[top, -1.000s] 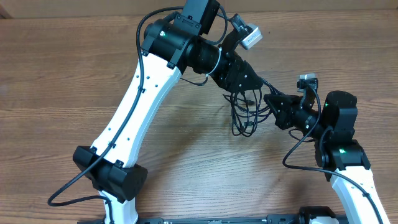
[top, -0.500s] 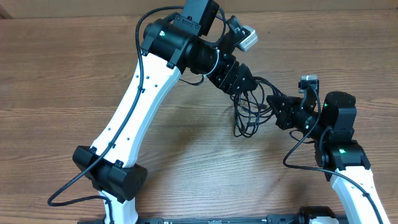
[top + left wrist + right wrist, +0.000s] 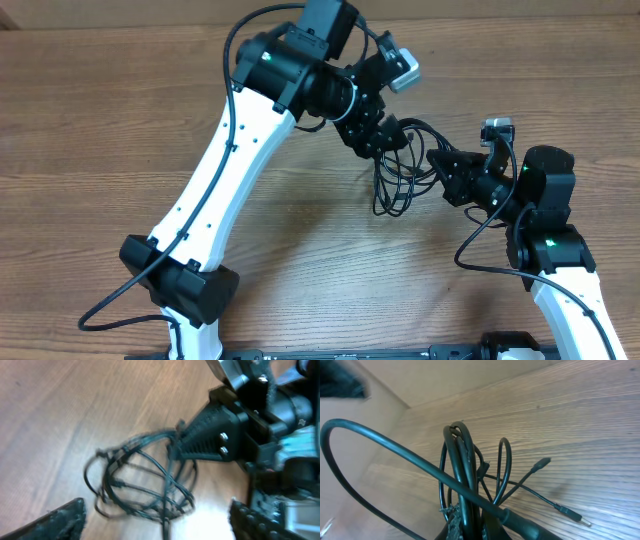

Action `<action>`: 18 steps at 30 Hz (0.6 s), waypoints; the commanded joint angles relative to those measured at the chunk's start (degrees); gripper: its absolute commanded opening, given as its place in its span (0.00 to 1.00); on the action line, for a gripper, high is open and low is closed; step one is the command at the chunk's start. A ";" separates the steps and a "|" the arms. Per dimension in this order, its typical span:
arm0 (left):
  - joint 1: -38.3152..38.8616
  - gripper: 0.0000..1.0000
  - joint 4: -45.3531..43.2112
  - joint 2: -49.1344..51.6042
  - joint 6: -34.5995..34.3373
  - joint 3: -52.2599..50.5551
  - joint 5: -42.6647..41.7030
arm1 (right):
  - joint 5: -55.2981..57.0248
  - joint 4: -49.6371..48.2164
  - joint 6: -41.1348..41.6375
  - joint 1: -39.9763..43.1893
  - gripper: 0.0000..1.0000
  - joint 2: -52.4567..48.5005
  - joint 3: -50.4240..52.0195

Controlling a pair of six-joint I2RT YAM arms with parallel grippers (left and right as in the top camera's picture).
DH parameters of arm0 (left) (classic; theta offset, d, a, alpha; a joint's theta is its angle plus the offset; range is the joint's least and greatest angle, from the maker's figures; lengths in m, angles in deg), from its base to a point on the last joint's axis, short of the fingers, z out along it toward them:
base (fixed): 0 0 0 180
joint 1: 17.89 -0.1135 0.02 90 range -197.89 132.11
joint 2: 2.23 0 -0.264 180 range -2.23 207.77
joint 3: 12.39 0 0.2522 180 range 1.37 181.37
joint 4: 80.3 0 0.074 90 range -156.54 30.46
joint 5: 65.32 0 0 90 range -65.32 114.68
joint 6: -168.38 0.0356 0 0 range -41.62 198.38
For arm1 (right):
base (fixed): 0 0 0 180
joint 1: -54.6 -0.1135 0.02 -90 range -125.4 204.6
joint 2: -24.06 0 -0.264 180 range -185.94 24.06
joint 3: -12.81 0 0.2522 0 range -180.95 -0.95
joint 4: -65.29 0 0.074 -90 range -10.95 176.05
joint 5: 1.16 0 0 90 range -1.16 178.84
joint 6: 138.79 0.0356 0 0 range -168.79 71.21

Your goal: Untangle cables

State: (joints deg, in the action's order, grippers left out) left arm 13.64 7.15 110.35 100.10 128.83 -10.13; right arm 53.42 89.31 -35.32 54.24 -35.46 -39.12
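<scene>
over the wood table point(image 3: 100, 120), thin black cables point(image 3: 392, 186) bunch in tangled loops.

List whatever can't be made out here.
- How many cables there are and how they cross: too thin overhead, blurred in the left wrist view.
- The left gripper: fingertips cut off by the left wrist view's bottom edge; overhead, hidden under the gripper itself.
- The right gripper: fingers hidden behind the cable bunch at the right wrist view's bottom edge.
</scene>
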 commanded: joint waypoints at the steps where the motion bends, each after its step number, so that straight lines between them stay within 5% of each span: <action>1: 2.78 0.98 -1.90 -0.11 1.44 1.05 6.64 | -3.34 -0.72 0.24 0.11 0.04 0.26 -0.31; 5: 4.83 0.99 -2.27 0.57 1.03 1.05 14.21 | -4.85 -0.72 0.24 0.11 0.04 0.26 -0.31; 13: 4.35 1.00 -1.11 0.68 -25.55 0.44 53.55 | -7.41 -0.74 0.26 0.11 0.04 0.26 -0.31; 18: 1.70 1.00 4.46 0.68 -35.17 0.13 60.24 | -7.78 -0.74 0.26 0.11 0.04 0.26 -0.31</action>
State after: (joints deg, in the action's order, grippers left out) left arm 17.22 9.91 110.41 75.62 128.80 39.29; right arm 47.10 89.18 -35.32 54.24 -35.46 -39.12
